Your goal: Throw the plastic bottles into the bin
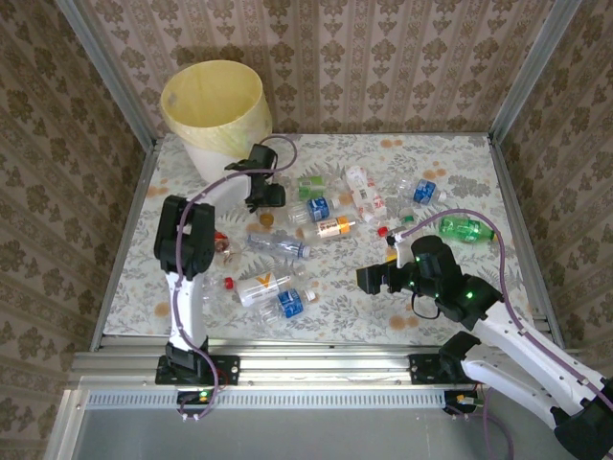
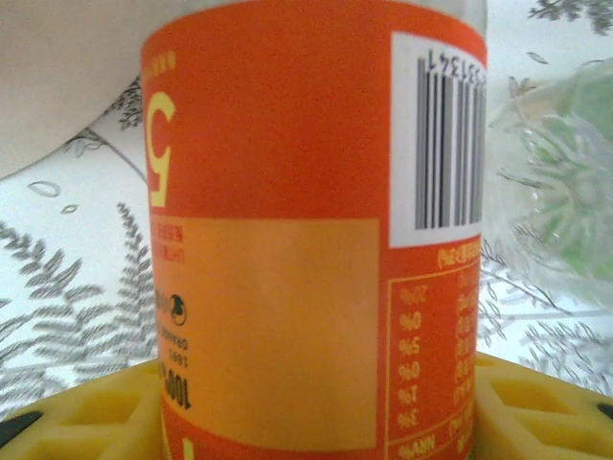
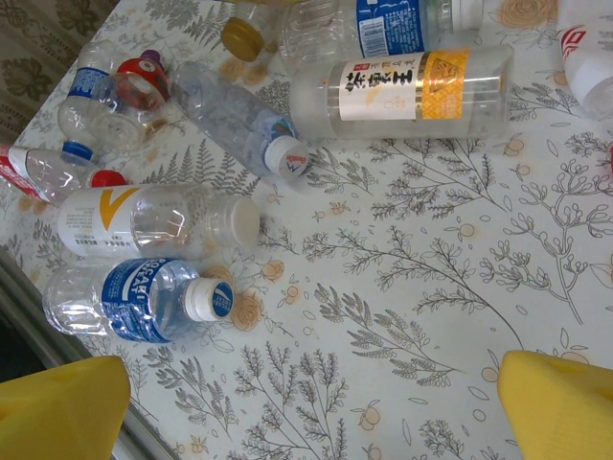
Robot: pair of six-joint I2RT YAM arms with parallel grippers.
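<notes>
Left wrist view: an orange-labelled bottle (image 2: pixel 287 192) is seen across the centre of the frame, set between the yellow pads (image 2: pixel 86 412) of the left gripper (image 2: pixel 306 422). The pads lie close against the label at lower left and lower right. Whether a firm grip has been made cannot be told. A clear, crumpled bottle (image 2: pixel 565 201) is noted just beside it at the right edge.

In the top external view the left gripper (image 1: pixel 263 192) is found at upper centre-left, near the foot of the bin (image 1: pixel 213 101), which stands in the upper left of the frame. The other plastic bottles are scattered over the middle of the table (image 1: pixel 460 163), a green bottle (image 1: pixel 465 228) lying at centre right.

The right gripper (image 3: pixel 316 402) is held wide apart over bare cloth with nothing between its fingers. A blue-labelled bottle (image 3: pixel 144 302) and a white-labelled bottle (image 3: pixel 144 222) are seen at the left of the right wrist view.

Assessment: the bottles appear empty and are judged very light, thin-walled and soft under pressure. A hard squeeze is expected to dent the wall. The printed label film is judged slick, and the round body is liable to roll or twist. A hold across the labelled mid-body is advised, not at the cap or the tapered shoulder. The bin's rim is judged high, so a clear lift will be required.
</notes>
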